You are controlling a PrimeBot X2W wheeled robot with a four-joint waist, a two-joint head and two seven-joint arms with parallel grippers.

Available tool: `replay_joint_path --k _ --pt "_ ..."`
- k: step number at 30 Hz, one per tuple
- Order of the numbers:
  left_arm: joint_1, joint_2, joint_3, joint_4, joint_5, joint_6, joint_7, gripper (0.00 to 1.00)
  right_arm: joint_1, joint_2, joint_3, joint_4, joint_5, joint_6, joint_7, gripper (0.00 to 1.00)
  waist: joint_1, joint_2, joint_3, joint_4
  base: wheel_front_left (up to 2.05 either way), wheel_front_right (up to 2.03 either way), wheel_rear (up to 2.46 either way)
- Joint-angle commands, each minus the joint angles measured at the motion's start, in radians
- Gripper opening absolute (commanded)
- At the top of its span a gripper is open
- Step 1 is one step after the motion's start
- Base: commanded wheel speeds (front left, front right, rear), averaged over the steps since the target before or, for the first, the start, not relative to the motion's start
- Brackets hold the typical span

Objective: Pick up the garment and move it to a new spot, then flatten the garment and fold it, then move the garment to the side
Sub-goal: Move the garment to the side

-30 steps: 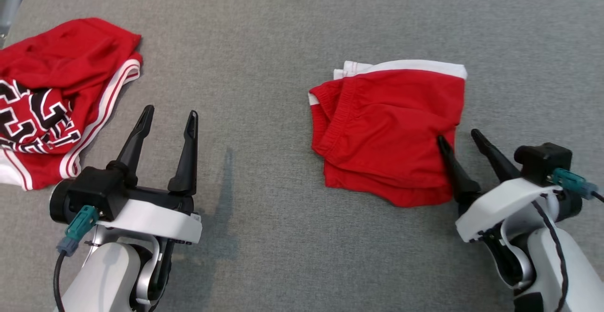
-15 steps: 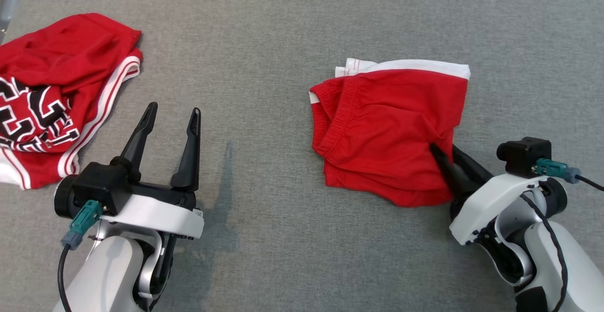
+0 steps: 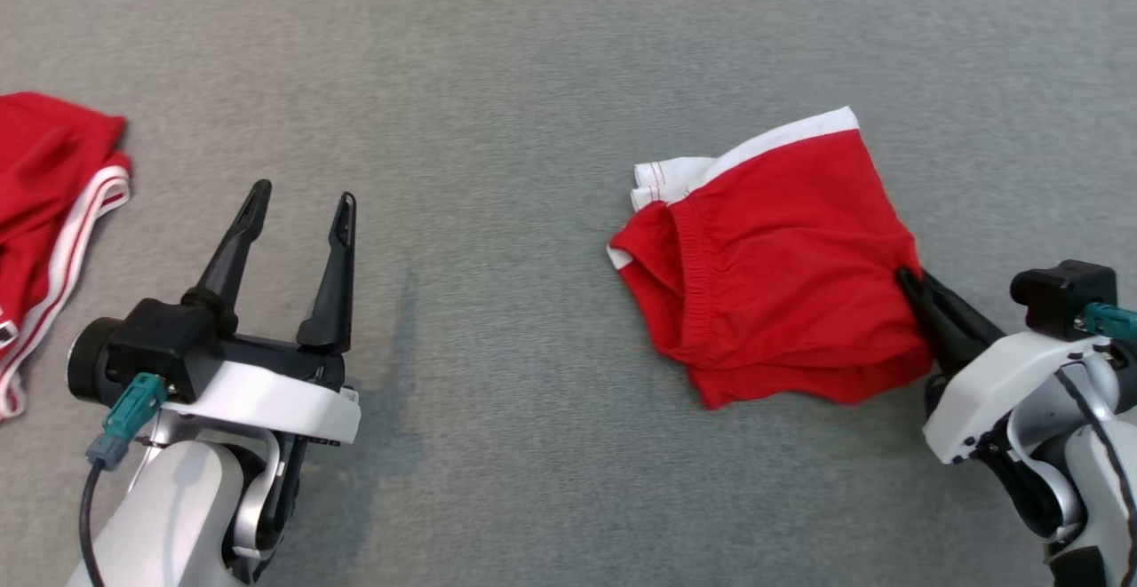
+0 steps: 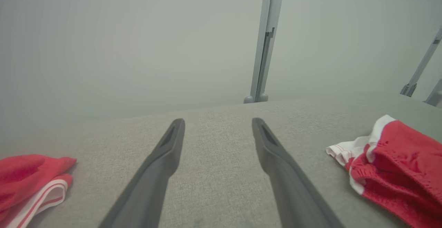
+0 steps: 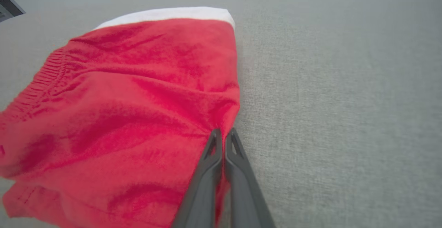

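The right gripper [image 3: 908, 276] is pinching the near-right edge of the folded red fabric shorts with a white hem band and gathered elastic waistband [image 3: 782, 276]; its two dark fingers are pressing together with red cloth caught between the tips. In the right wrist view the gripper [image 5: 223, 131] is biting the shorts [image 5: 131, 100] at their right border, and creases are fanning out from the tips across the cloth. The shorts are lying on the grey woven fabric surface [image 3: 533, 125], spreading ahead of and to the left of the right fingertips. The bundle is looking nearly as wide as deep, so no long axis is standing out. The white band is running aslant along the edge farthest from the tips, and the waistband side is facing the left gripper [image 3: 303, 193]. That gripper's fingers are standing wide apart, holding nothing, hovering well apart from the shorts. A second crumpled red garment with white stripes [image 3: 44, 178] is lying off to the left of the left fingers.
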Motion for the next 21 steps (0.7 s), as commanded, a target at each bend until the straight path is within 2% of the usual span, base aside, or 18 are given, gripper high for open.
replay_joint_path --k 1,12,17,21 --pt "-0.005 0.011 0.002 -0.012 0.008 0.004 0.005 1.00 -0.006 -0.020 -0.008 0.009 -0.001 -0.001 -0.013 0.00 0.0000 0.0000 0.001 -0.055 0.00 0.00 0.00" --pt "-0.039 0.070 0.001 -0.119 0.040 0.023 0.070 1.00 -0.191 -0.078 0.118 0.112 0.050 -0.001 -0.111 0.00 0.0000 0.0000 0.090 -0.217 0.00 0.00 0.00" --pt "-0.075 0.101 -0.007 -0.173 0.062 0.017 0.114 1.00 -0.320 -0.108 0.151 0.245 0.075 -0.001 -0.189 0.00 0.0000 0.0000 0.155 -0.273 0.00 0.00 0.00" --pt "-0.099 0.123 -0.012 -0.212 0.075 0.013 0.146 1.00 -0.405 -0.142 0.121 0.368 0.088 -0.001 -0.255 0.00 0.0000 0.0000 0.200 -0.311 0.00 0.00 0.00"
